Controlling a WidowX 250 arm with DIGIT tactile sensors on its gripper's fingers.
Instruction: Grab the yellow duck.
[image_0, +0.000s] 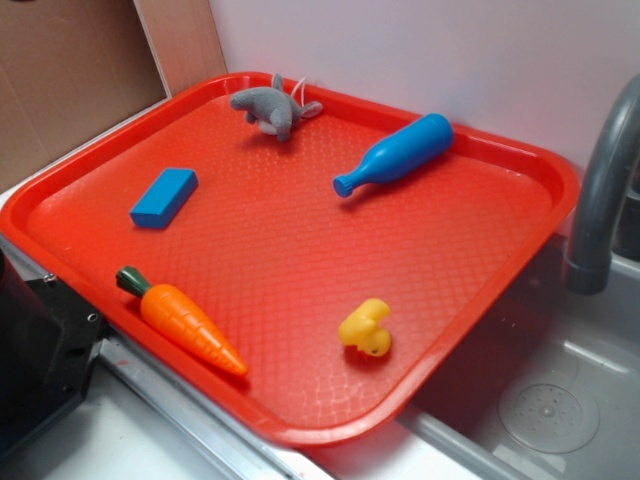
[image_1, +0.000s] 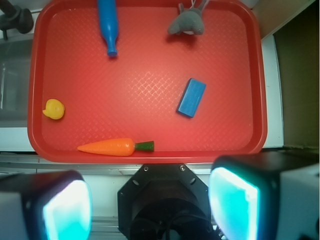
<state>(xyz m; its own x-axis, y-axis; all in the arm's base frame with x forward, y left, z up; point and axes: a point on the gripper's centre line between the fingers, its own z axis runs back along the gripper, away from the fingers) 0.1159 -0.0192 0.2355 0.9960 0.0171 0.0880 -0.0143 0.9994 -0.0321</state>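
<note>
Nothing is grabbed yet. The duck (image_0: 366, 328) lies loose on the red tray (image_0: 300, 250), just beside the carrot's (image_0: 182, 322) pointed tip. The claw (image_1: 150, 205) hangs released, high above the carrot's side of the tray, so the whole approach and grab remain.

Glossy plastic yellow duck (image_0: 366, 328) lies on a textured red plastic tray (image_0: 300, 250); the grey toy animal (image_0: 272, 108) is plush.

exterior looks obliquely down; wrist looks straight down; both share the red tray (image_0: 300, 260) (image_1: 145, 100)
</note>
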